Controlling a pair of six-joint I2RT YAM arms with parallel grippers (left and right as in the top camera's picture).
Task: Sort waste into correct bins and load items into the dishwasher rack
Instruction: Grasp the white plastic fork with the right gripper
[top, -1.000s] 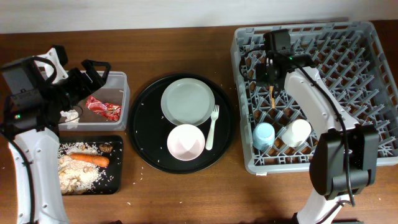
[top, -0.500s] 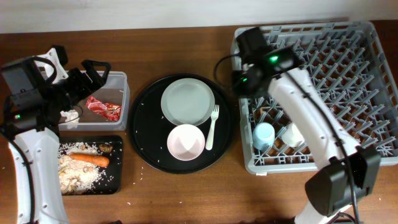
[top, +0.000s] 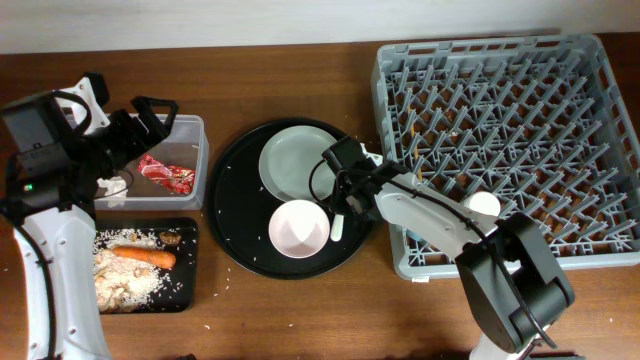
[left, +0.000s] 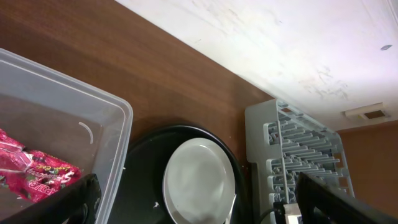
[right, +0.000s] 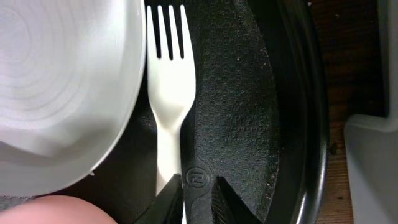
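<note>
The flat white plastic fork (right: 170, 106) lies toward the 3 o'clock edge of the large round black tray (right: 249, 124), tines to 12 o'clock, just beside the pale grey-green round plate (right: 56, 81). The right gripper (right: 196, 190) sits low over the handle end, fingers close together, though whether they are clenched on it cannot be told. The fork looks light, thin, springy and slick, so pinching the narrow handle edges near 6 o'clock seems best, lest it skid or flip; the left gripper (top: 155, 118) hangs released above the clear rectangular plastic tub (top: 200, 150).
</note>
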